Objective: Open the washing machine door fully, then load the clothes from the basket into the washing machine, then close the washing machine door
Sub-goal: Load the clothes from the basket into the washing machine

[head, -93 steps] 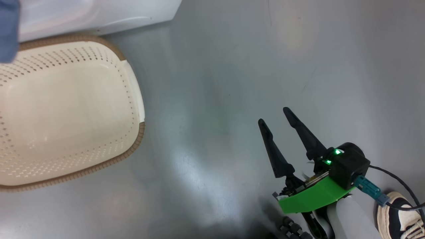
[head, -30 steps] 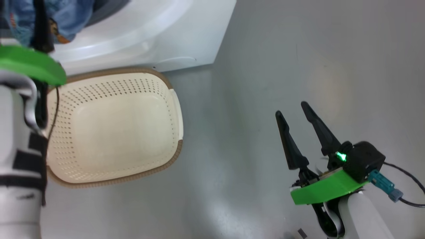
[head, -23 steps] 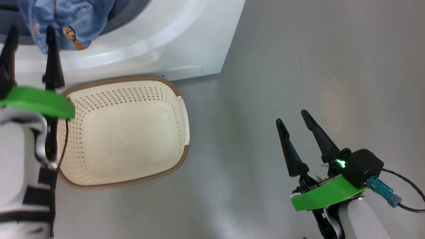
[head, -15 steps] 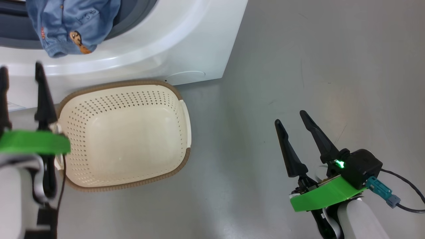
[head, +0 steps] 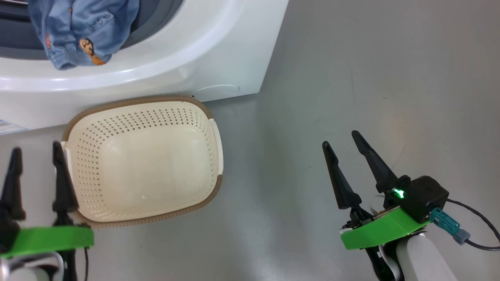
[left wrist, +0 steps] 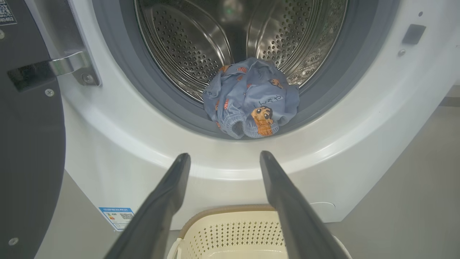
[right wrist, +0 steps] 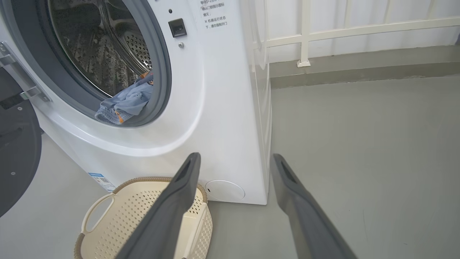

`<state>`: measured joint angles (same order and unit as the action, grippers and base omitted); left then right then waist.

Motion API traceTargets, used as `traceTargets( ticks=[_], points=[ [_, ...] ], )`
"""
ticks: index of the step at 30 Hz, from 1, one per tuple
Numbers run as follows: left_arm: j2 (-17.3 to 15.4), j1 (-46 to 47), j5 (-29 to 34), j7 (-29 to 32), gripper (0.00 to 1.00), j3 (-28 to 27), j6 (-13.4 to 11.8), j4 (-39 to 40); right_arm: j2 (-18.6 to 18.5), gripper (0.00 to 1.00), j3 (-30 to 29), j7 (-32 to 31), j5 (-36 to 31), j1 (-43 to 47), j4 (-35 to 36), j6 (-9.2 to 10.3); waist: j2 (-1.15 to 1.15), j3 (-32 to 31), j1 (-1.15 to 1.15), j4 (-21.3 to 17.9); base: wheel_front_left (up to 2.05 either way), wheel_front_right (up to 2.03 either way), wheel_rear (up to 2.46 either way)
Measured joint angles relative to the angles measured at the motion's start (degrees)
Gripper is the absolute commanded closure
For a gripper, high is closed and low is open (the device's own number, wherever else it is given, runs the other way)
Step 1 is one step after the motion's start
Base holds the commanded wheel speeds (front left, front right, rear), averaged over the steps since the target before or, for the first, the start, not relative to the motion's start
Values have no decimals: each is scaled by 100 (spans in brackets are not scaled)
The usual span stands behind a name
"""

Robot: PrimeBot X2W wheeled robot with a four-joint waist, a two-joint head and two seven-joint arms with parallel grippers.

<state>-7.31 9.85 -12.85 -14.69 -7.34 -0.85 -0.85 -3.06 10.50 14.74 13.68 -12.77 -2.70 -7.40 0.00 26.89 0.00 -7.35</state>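
Observation:
The washing machine (head: 218,50) stands with its drum open. The washing machine door (left wrist: 28,144) is swung wide at the left on its metal hinge (left wrist: 68,64). The light-blue clothes (left wrist: 251,97) lie bunched on the grey gasket at the drum's lower lip, also in the head view (head: 78,31) and the right wrist view (right wrist: 124,102). On the floor against the machine's front sits the basket (head: 211,117), with nothing in it. My left gripper (head: 37,148) is open and empty by the basket's left end. My right gripper (head: 340,139) is open and empty over the floor, well right of the basket.
A blue label (left wrist: 116,216) marks the machine's lower left corner. Grey floor (head: 351,70) stretches to the right of the machine. A white railing (right wrist: 323,32) runs along the back wall. A cable (head: 476,218) trails from my right wrist.
My left gripper has drawn back from the drum mouth to the basket's left end, open and empty. The clothes stay on the drum's lip. The head camera has shifted; the right gripper has risen a little.

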Motion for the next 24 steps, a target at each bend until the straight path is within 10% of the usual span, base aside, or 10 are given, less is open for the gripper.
traceTargets(
  ticks=[24],
  points=[
    [136,-413,94,0,0,13,-91,249,-29,0,14,0,8,0,-54,0,0,-96,0,-12,0,0,0]
  ],
)
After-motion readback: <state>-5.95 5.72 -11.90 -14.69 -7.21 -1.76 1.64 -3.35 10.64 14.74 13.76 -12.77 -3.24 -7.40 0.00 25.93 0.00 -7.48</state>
